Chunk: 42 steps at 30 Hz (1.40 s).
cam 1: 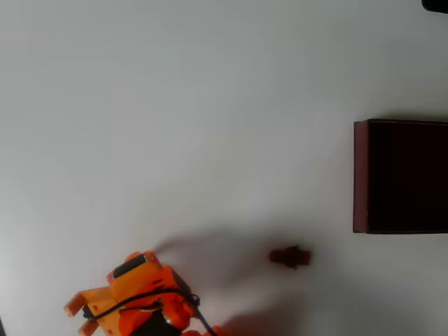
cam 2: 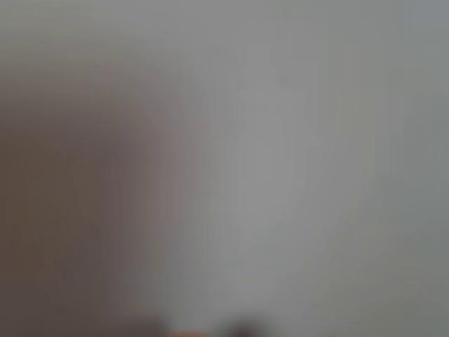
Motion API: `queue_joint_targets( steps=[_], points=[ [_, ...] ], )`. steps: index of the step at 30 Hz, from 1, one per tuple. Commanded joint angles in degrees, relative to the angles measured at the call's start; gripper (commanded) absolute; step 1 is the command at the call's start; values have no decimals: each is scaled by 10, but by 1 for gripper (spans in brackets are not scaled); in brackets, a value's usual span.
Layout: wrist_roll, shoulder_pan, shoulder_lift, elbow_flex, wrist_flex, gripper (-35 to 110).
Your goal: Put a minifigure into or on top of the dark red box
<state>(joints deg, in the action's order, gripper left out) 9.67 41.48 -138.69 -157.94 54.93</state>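
Orange gripper [cam 1: 77,316], near left, grip state unclear; reach step: it likely must swing right to the minifigure [cam 1: 290,257], dark red box [cam 1: 400,176] farther right.

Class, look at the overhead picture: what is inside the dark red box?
The dark red box shows only a nearly black inside; nothing can be made out there, and the frame cuts off its right part. The minifigure lies outside on the table.
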Motion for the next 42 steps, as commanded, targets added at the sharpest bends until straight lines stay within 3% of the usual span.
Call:
queue_joint_targets(
  steps=[1, 23, 28, 32, 37, 42],
  points=[
    [15, 1, -9, 4, 5, 5],
    [51, -16, -41, -5, 27, 6],
    [86, -40, -50, 92, 151, 10],
    [105, -85, 72, 253, 235, 15],
    [152, -127, 232, 468, 412, 16],
    [170, -202, 124, 500, 460, 17]
  ],
)
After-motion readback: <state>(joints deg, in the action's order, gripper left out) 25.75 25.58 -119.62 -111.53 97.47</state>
